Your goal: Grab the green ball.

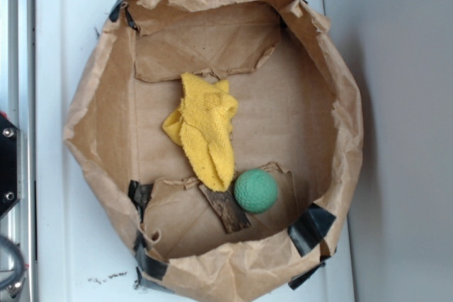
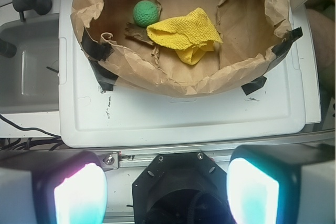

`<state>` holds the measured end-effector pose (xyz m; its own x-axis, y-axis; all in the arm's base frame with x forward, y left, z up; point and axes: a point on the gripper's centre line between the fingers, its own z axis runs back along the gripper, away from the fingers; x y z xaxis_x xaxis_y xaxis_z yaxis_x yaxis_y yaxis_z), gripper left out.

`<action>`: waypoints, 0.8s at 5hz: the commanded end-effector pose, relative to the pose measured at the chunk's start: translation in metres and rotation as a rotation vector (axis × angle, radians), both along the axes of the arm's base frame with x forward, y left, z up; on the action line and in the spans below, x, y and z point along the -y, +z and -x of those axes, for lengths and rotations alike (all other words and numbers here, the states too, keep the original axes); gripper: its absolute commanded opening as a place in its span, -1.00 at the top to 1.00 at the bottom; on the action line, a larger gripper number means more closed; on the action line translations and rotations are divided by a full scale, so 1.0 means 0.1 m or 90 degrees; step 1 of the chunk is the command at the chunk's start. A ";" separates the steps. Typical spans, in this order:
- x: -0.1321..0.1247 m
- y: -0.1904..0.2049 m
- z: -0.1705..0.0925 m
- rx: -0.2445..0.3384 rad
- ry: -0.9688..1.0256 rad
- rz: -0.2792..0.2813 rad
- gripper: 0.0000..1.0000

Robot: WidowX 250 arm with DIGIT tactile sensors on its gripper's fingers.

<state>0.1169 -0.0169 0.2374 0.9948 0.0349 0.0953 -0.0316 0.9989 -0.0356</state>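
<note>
The green ball (image 1: 255,191) is small, round and dimpled. It rests on the floor of a rolled-down brown paper bag (image 1: 92,118), near the bag's lower edge in the exterior view. The wrist view shows the green ball (image 2: 145,13) at the top left, inside the paper bag (image 2: 173,80). My gripper (image 2: 167,190) is far back from the bag, over the black robot base. Its two glowing fingers (image 2: 80,195) stand wide apart with nothing between them. The gripper is out of the exterior view.
A yellow knitted cloth (image 1: 205,130) lies crumpled in the bag's middle, its tip close to the ball. A dark bark-like strip (image 1: 225,208) lies just left of the ball. The bag sits on a white plastic lid (image 2: 184,116). A grey sink basin (image 2: 29,72) is at left.
</note>
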 end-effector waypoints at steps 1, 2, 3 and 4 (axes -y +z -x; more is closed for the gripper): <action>0.00 0.00 0.00 0.000 0.000 0.000 -1.00; 0.05 -0.02 -0.50 0.071 -0.024 0.013 -1.00; 0.07 -0.01 -1.00 0.084 -0.046 0.015 -1.00; 0.07 -0.01 -1.00 0.084 -0.046 0.015 -1.00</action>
<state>0.2119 -0.0253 0.2226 0.9829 -0.0507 0.1771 0.0613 0.9966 -0.0548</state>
